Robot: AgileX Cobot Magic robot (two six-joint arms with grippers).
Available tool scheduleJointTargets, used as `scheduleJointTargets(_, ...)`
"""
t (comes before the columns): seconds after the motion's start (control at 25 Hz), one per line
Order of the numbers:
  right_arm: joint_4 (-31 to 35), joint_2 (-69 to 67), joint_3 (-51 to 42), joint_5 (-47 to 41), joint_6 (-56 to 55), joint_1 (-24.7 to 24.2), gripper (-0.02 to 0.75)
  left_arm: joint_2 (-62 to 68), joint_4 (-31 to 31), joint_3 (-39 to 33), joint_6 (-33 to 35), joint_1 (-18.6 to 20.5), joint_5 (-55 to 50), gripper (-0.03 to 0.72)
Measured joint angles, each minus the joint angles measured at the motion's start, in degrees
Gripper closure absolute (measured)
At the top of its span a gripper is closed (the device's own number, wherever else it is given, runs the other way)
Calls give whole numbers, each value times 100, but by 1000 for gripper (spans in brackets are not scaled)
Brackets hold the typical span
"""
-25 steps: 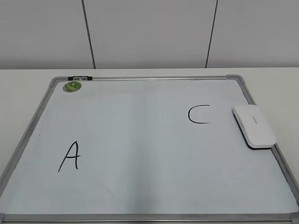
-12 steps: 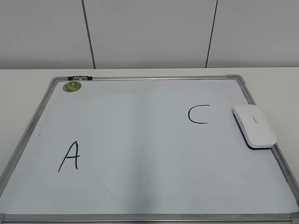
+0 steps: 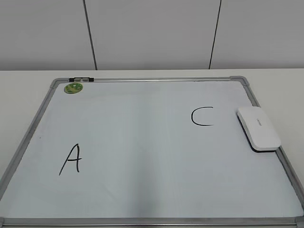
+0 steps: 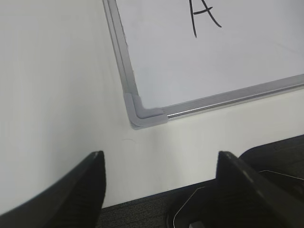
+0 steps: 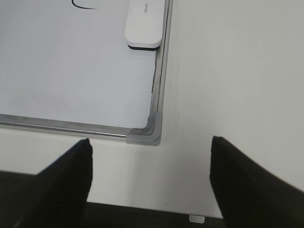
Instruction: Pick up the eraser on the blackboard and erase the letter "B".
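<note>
The eraser (image 3: pixel 258 128) lies against the board's (image 3: pixel 142 142) right frame beside the "C" (image 3: pixel 202 117), long axis along that frame. My right gripper (image 5: pixel 151 176), fingers spread and empty, waits nearer, just off the board's near right corner; my left gripper (image 4: pixel 161 183), equally released, idles.

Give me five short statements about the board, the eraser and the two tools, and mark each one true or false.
1. The eraser lies at the board's right edge. True.
2. A "B" is written on the board. False: only an "A" and a "C" show.
3. The right tool holds the eraser. False: it is open and empty, off the board's corner.
4. The left tool is open. True.
5. The green sticker sits beside the "C". False: it is in the far left corner.
</note>
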State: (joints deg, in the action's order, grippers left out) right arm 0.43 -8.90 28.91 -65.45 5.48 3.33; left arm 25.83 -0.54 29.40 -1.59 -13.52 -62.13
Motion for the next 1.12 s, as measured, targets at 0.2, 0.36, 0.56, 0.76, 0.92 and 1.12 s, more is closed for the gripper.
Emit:
scheduleJointTargets(0.2,0,0,0,0,0,0,146,-111,-1,0,0,41,0,184)
scheduleJointTargets(0.36,0,141,0,11,0,-161,146,-452,-12,0,0,428,0,185)
scheduleJointTargets(0.56,-4,333,0,11,0,-478,146,-1109,-12,0,0,1051,0,185)
scheduleJointTargets(0.76,-4,638,0,11,0,-492,146,-1818,-12,0,0,1462,-35,185)
scheduleJointTargets(0.92,-4,944,0,11,0,-492,146,-2125,-12,0,0,1530,-59,185)
scheduleJointTargets(1.12,-4,996,0,11,0,-492,147,-2342,-12,0,-2,1530,-94,185)
